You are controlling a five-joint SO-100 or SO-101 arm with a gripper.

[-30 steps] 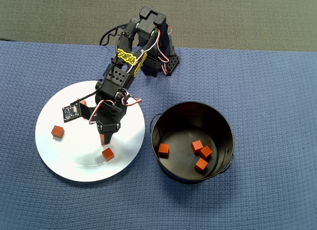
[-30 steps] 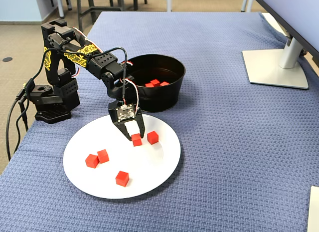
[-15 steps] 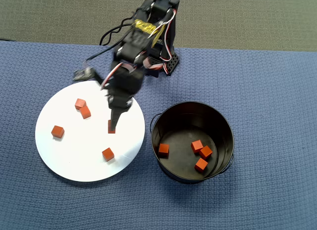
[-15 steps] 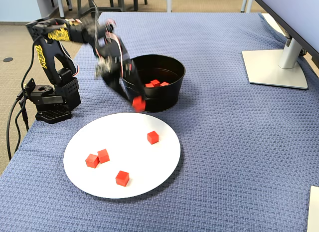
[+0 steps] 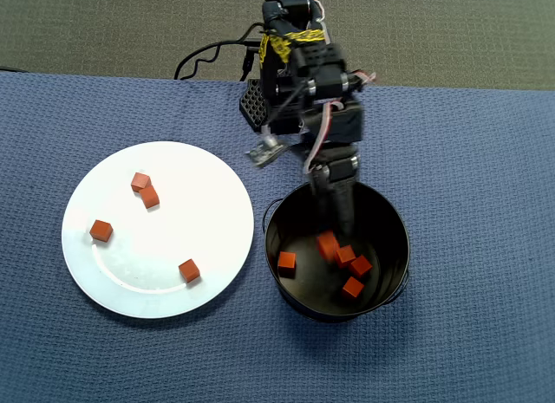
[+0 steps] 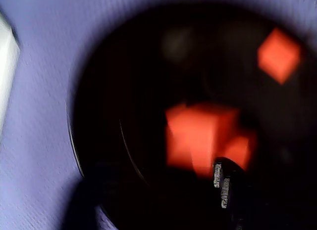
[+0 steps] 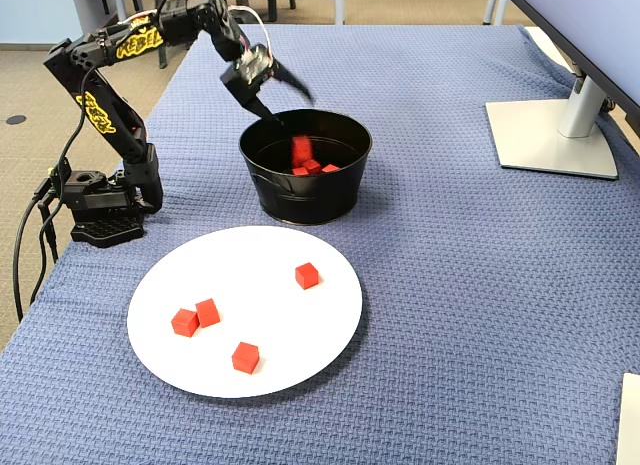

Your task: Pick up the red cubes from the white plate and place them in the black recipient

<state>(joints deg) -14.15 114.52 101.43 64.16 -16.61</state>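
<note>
Half cleared, judging by the count: four pieces on one side, about five on the other.

Carrying everything on a blue coarse-woven cloth-covered surface (image 5: 486, 247), probably for grip and colour contrast.

Lying at the left of the overhead view as a large round glossy white plate (image 5: 173, 212), just beside but not touching a round black metal pot with tall straight walls (image 5: 395, 230), presumably to keep each carry short.

Reaching over the pot's far rim with a black jointed robot arm lettered in yellow (image 7: 120, 47), and holding the black two-finger tool (image 7: 293, 107) above the opening so that anything let go lands inside. Standing released in the fixed view, jaws spread apart, gripping nothing.

Showing below the tool as one of the small matte red cubes (image 7: 301, 147), higher than its fellows and blurred, so likely dropping. Resting loose on the plate as four more, two of them touching near the upper left (image 5: 145, 189). Sitting on the pot floor as four others (image 5: 352, 288).

Smearing badly in the wrist view: only orange blobs in a dark round. Hiding much of the pot floor behind the near wall in the fixed view. Not being able to tell whether the released cube is touching the bottom yet.
</note>
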